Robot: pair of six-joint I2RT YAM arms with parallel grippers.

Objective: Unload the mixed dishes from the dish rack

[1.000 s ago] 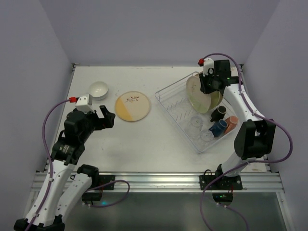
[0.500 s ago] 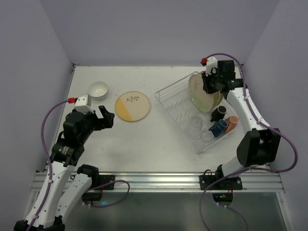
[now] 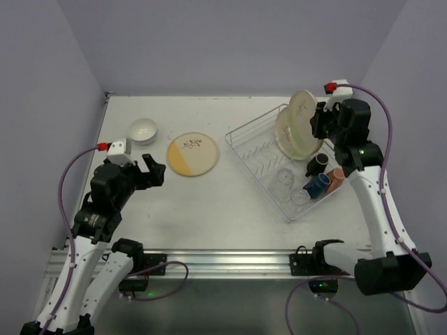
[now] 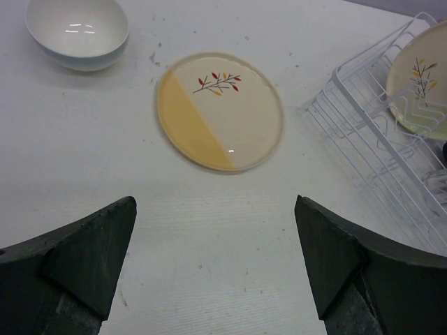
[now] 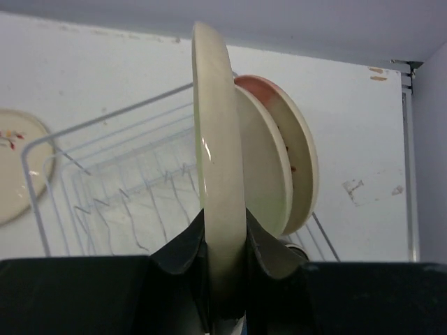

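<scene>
My right gripper (image 3: 316, 120) (image 5: 225, 218) is shut on the lower rim of a cream plate (image 3: 303, 108) (image 5: 218, 139). It holds the plate upright and edge-on, lifted above the dish rack (image 3: 260, 162) (image 5: 105, 174). Behind it, a pink-edged plate (image 5: 299, 146) (image 3: 292, 139) still stands in the rack. The rack's near end holds a dark cup (image 3: 318, 165), a blue cup (image 3: 316, 185), a salmon cup (image 3: 337, 176) and two clear glasses (image 3: 285, 179). My left gripper (image 3: 154, 169) (image 4: 216, 265) hangs open over bare table.
A yellow-and-cream plate (image 3: 193, 153) (image 4: 220, 110) lies flat on the table left of the rack (image 4: 370, 139). A small white bowl (image 3: 144, 130) (image 4: 77, 31) sits beyond it at the back left. Walls close in behind and on both sides.
The right arm has raised the plate out of the rack's prongs and swung it up and to the right. The left arm has stayed put.
</scene>
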